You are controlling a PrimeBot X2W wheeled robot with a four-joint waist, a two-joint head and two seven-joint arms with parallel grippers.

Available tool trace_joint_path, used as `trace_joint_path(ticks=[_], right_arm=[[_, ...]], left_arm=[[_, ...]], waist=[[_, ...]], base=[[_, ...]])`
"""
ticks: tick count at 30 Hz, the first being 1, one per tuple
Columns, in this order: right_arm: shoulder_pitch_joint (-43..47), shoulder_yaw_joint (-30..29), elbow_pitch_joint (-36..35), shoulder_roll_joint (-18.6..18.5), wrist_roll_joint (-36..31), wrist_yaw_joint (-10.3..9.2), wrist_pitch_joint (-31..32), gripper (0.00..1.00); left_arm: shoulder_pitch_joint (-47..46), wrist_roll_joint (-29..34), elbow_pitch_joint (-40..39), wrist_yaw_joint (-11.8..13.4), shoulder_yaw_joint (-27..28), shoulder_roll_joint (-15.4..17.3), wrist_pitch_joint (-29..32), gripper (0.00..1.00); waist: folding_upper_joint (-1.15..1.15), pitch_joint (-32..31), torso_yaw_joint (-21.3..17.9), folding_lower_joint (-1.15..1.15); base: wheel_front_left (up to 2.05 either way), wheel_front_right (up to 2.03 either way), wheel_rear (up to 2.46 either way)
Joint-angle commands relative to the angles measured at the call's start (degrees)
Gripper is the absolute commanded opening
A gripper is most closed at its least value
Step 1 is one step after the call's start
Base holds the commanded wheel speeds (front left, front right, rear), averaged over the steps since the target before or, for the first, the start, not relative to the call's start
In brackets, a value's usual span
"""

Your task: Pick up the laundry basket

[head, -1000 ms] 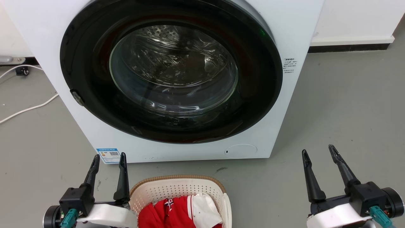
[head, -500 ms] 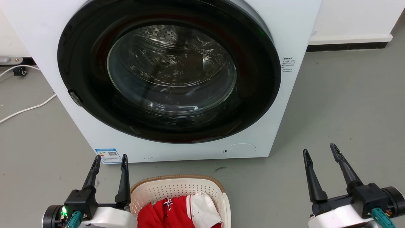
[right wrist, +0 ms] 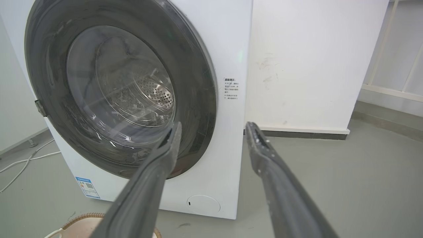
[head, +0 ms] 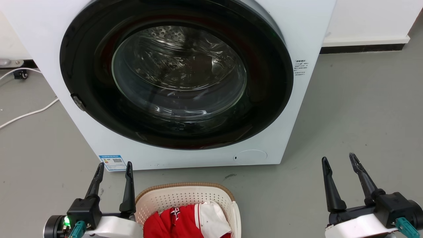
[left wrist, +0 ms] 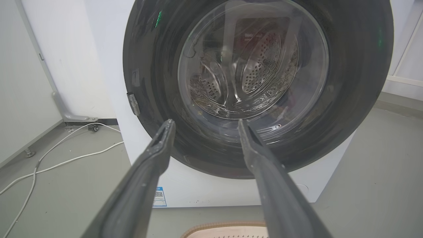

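Both spread: left hand [head: 114,164] beside laundry basket [head: 172,200] rim, right hand [head: 338,157] apart

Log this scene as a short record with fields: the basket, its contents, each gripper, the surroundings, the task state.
laundry basket: on the floor, in front of the washing machine
contents: red and white clothes
left gripper: open, empty, close beside the basket's left rim; contact unclear
right gripper: open, empty, well off to the basket's right
washing machine: white, round dark door appears shut
cable: white, on the floor left of the machine
task state: basket not yet gripped
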Motion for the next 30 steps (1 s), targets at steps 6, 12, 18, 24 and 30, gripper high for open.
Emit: trace_joint_path(ticks=[6, 12, 18, 24, 30], right_arm=[[0.5, 0.0, 0.5, -0.1, 1.1, -0.04, -0.2, 1.0], [0.4, 0.1, 0.7, -0.1, 1.3, -0.04, -0.2, 1.0], [0.4, 0.3, 0.8, -0.1, 1.4, -0.04, -0.2, 1.0], [0.3, 0.4, 0.8, -0.1, 1.2, -0.04, -0.2, 1.0], [-1.8, 1.6, 1.7, -0.1, 0.6, -0.03, -0.2, 1.0]], left_arm=[[0.6, 0.4, 0.1, 0.5, 0.0, 0.2, -0.1, 1.0], [0.7, 0.5, 0.0, 0.5, 0.1, 0.1, -0.1, 1.0], [0.8, 0.6, 0.1, 0.3, 0.2, 0.1, -0.1, 1.0], [0.5, 0.0, 0.5, 0.3, 0.4, 0.1, -0.1, 1.0], [-1.5, 0.7, 1.8, -0.1, 1.2, 0.1, -0.1, 1.0]], waist=[[0.0, -0.1, 0.2, 0.0], [0.0, -0.2, 0.3, 0.0], [0.0, -0.3, 0.3, 0.0], [0.0, -0.1, 0.4, 0.0], [0.0, 0.7, 0.5, 0.0]], base=[[0.0, 0.0, 0.0], [0.0, 0.0, 0.0], [0.0, 0.0, 0.0], [0.0, 0.0, 0.0], [0.0, 0.0, 0.0]])
